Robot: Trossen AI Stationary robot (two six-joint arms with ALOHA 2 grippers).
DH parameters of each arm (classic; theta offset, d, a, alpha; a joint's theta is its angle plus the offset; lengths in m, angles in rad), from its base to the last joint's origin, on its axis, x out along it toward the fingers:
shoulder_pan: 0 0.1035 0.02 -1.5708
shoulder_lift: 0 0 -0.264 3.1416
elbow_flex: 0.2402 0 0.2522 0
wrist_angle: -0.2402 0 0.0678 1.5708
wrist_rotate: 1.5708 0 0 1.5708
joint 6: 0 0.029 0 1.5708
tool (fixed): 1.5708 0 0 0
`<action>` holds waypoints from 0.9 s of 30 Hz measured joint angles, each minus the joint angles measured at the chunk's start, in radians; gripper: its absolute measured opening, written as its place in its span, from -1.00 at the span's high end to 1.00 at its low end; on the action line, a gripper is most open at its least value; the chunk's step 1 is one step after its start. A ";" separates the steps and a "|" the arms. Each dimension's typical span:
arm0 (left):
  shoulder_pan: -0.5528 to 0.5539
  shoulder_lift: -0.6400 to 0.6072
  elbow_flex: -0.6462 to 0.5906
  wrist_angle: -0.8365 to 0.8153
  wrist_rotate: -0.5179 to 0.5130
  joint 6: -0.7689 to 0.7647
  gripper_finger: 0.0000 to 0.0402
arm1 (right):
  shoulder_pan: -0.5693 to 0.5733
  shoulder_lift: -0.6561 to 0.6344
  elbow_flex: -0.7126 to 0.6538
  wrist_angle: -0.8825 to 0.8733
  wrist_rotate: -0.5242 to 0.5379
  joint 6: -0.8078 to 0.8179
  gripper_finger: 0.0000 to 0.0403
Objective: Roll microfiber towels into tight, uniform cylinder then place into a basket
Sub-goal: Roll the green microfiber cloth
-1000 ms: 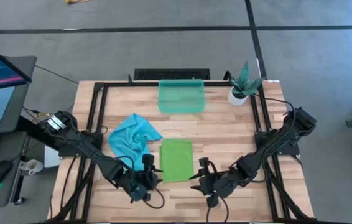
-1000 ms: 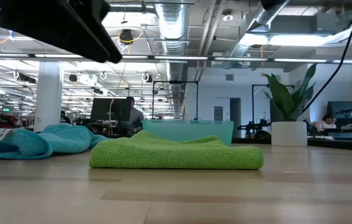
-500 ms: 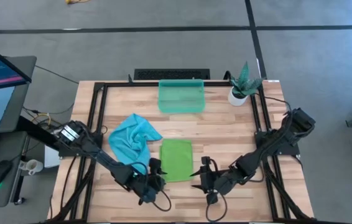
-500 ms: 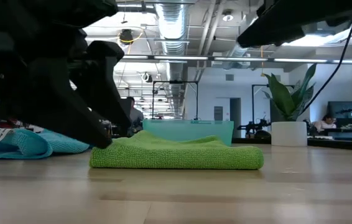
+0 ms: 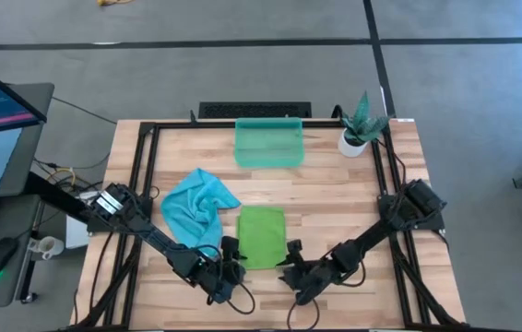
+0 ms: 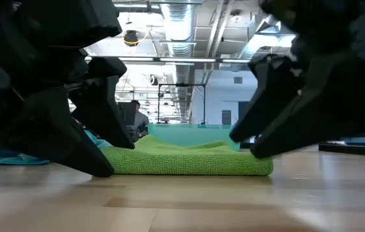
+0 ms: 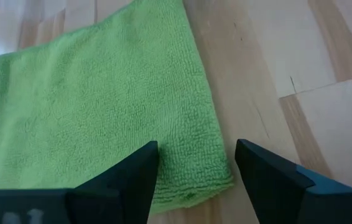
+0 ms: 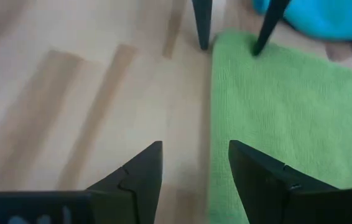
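Green towel flat, both pincers set wide at its near corners.
From above, the folded green towel (image 5: pixel 262 236) lies on the wooden tabletop (image 5: pixel 335 198), with left pincer (image 5: pixel 231 261) and right pincer (image 5: pixel 290 263) placed for rolling, blue towel (image 5: pixel 196 207) crumpled beside, basket (image 5: pixel 268 142) well apart; wrist views show looped, fuzzy pile.

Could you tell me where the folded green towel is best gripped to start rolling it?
Probably the green towel by its two near corners, from the table's near edge: it lies flat and folded, and the left gripper and right gripper sit there, jaws open.
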State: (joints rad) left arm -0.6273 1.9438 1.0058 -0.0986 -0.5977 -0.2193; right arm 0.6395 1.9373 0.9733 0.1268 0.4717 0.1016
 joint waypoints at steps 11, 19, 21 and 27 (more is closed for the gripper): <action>0.005 0.002 0.000 -0.042 0.012 -0.119 -0.06 | -0.076 -0.001 0.002 -0.126 -0.066 0.114 -0.01; 0.006 0.003 -0.002 -0.052 0.014 -0.367 -0.06 | -0.088 -0.002 0.003 -0.135 -0.085 0.152 0.10; 0.006 0.003 -0.002 -0.052 0.015 -0.416 -0.06 | -0.088 -0.002 0.003 -0.136 -0.091 0.182 0.14; 0.006 0.005 -0.002 -0.051 0.017 -0.508 0.04 | -0.089 -0.002 0.003 -0.137 -0.120 0.213 0.35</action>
State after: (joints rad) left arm -0.6212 1.9487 1.0035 -0.1495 -0.5809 -0.7272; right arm 0.5503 1.9354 0.9768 -0.0101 0.3522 0.3148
